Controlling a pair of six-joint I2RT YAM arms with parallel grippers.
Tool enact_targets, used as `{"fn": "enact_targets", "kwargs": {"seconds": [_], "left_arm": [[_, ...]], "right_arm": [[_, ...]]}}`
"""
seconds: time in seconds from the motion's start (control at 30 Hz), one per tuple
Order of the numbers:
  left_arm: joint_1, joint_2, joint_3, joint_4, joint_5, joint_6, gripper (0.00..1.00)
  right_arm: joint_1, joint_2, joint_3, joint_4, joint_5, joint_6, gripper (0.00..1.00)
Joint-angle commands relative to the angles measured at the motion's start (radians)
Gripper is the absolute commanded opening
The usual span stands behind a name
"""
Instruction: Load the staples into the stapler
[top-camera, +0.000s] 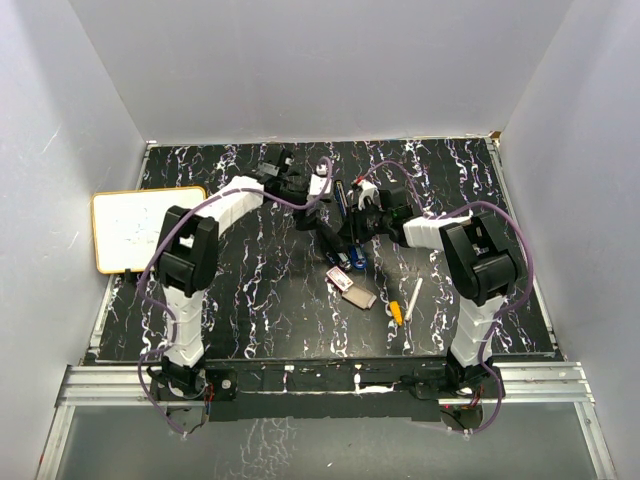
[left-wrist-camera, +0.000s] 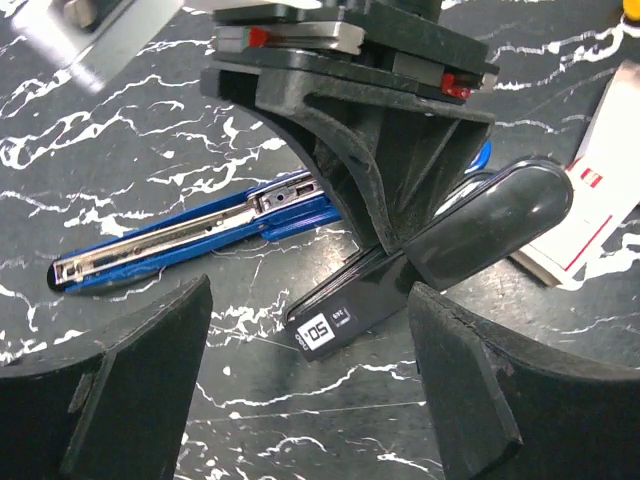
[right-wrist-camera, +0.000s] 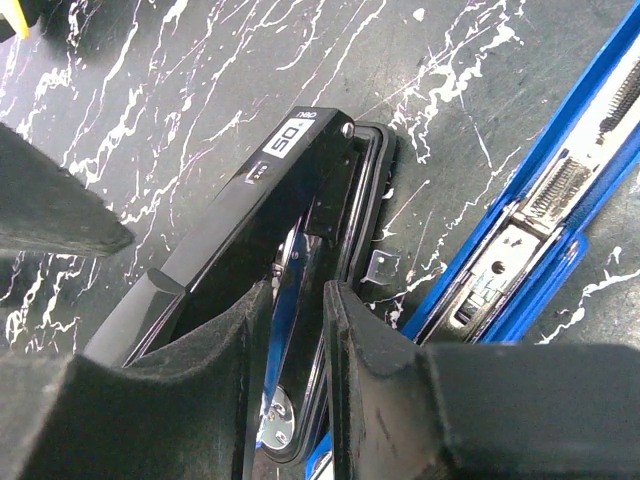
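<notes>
Fingers (right-wrist-camera: 345, 380) of your right gripper (right-wrist-camera: 295, 300) pinch narrow on the black stapler (right-wrist-camera: 220, 230); your left gripper (left-wrist-camera: 310, 300) gapes wide, empty. The staples (left-wrist-camera: 590, 215) sit just beside it in their box, so loading looks not yet begun.

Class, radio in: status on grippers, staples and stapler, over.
Left gripper open, hovering. Right gripper shut on black stapler. Staples box lying aside, untouched. Blue stapler alongside, opened flat.

Ahead of left tool (left-wrist-camera: 310, 300): black stapler (left-wrist-camera: 500, 215)
</notes>
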Motion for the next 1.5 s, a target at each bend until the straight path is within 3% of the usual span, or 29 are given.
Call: {"fn": "enact_targets", "kwargs": {"seconds": [0.0,0.2,0.57,0.8,0.9,1.13,1.2,1.47], "left_arm": [[-0.034,0.083,0.131,-0.292,-0.006,0.298,0.77],[-0.041,0.126,0.176,-0.430,-0.072,0.480,0.77],[-0.042,0.181,0.257,-0.427,-0.063,0.451,0.76],[-0.050,0.263,0.298,-0.420,-0.021,0.422,0.66],[-0.053,0.292,0.312,-0.404,-0.004,0.397,0.54],[-0.054,0.292,0.317,-0.458,-0.018,0.444,0.12],[-0.051,0.277,0.299,-0.479,-0.035,0.472,0.02],[-0.021,0.185,0.181,-0.499,-0.103,0.487,0.00]], "right_arm": [[-0.025,0.039,0.021,-0.083,0.026,-0.026,0.31],[-0.048,0.049,0.067,-0.137,0.028,-0.050,0.31],[-0.050,0.049,0.121,-0.201,0.041,-0.100,0.30],[-0.048,0.048,0.158,-0.249,0.061,-0.126,0.31],[-0.048,0.048,0.167,-0.262,0.067,-0.132,0.30],[-0.048,0.049,0.232,-0.274,0.071,-0.140,0.30],[-0.048,0.051,0.254,-0.371,0.091,-0.198,0.32],[-0.048,0.067,0.334,-0.459,0.072,-0.254,0.34]]}}
